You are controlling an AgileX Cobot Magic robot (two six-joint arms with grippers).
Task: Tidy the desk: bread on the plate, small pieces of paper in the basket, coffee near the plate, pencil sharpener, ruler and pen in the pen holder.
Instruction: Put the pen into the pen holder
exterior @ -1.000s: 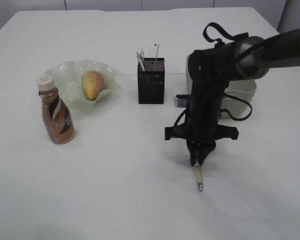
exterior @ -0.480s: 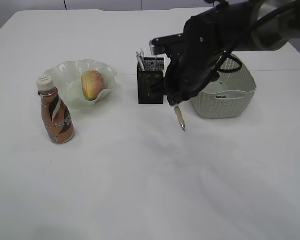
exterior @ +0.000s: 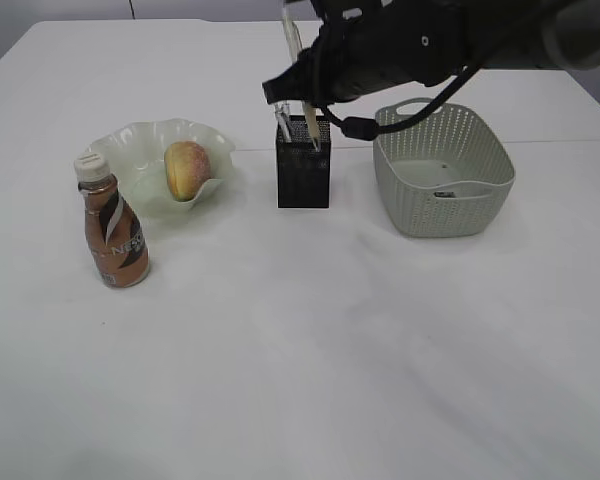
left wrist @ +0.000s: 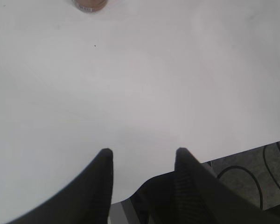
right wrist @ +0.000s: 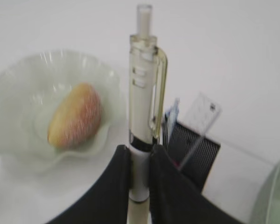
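Exterior view: one pen [exterior: 310,125] clamped by right end effector [exterior: 307,100]; left end effector [left wrist: 142,156] open, empty; one basket [exterior: 442,170]

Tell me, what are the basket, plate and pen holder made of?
Basket: looks like matte grey-green plastic moulded in a woven pattern. Plate: probably glossy translucent glass or plastic, wavy rim. Pen holder: likely black metal mesh, fine perforations.

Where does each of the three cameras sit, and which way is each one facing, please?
Exterior view: in front of the table, angled down at pen holder, basket and plate; right arm shows.
Left wrist view: behind the open left claw, facing bare table.
Right wrist view: behind the right claw, shut on the pen, facing plate and holder.
Shared: exterior and right wrist views both show bread and pen.
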